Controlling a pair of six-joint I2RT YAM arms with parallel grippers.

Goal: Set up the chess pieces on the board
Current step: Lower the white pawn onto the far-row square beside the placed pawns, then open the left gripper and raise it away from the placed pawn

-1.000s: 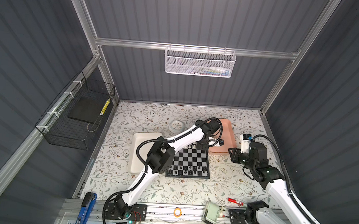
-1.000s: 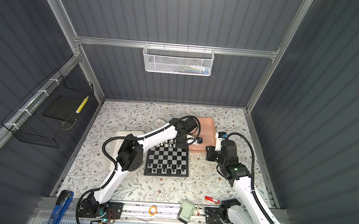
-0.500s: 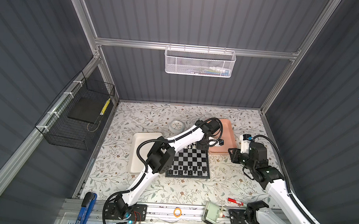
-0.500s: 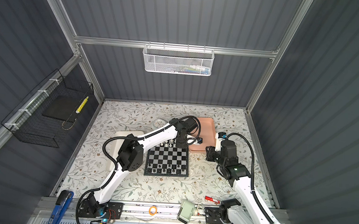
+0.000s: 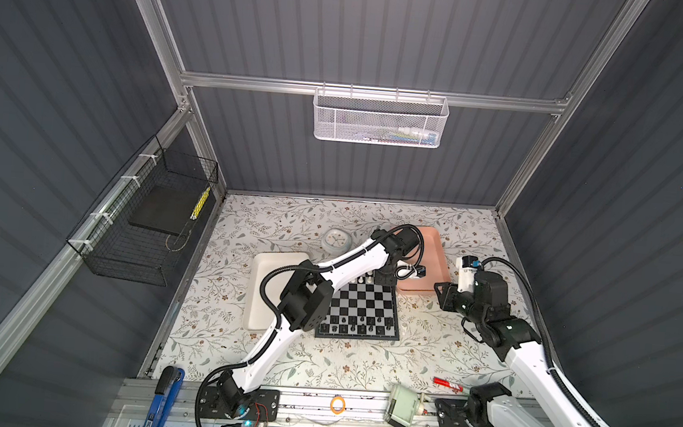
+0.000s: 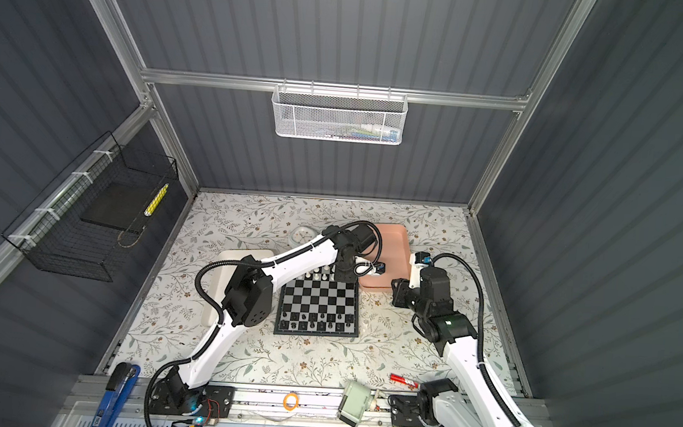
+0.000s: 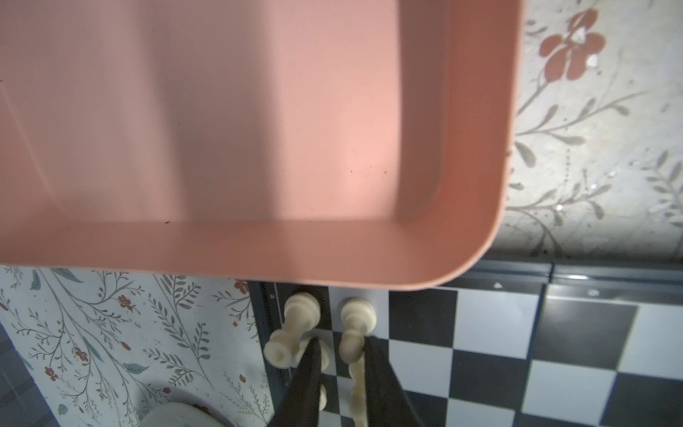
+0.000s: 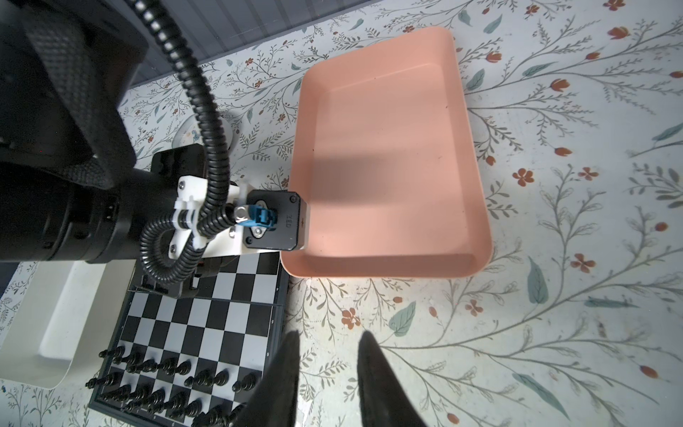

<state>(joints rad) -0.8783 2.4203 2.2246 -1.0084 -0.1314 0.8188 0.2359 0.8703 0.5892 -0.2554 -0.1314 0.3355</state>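
- At the board's (image 5: 360, 303) far corner, hard against the pink tray (image 7: 258, 255), the left gripper (image 7: 342, 366) straddles a cream chess piece (image 7: 353, 332). Its jaws are only slightly apart, with a sliver of board showing on one side, so they look slack rather than clamped.
- Risk: a neighbouring cream piece (image 7: 292, 329) sits just beside one finger (image 7: 310, 373) — a sideways lift would likely knock it over or off the edge.
- Risk: if the straddled piece clings to a pad, it could tip when the arm rises.
- The right gripper (image 8: 327, 355) hovers over the floral cloth beside the board, jaws apart and empty.
- The board is black and silvery-grey. The black pieces (image 5: 358, 324) fill its near two rows, while the cream ones stand in two rows at the far edge, partly hidden by the left arm.
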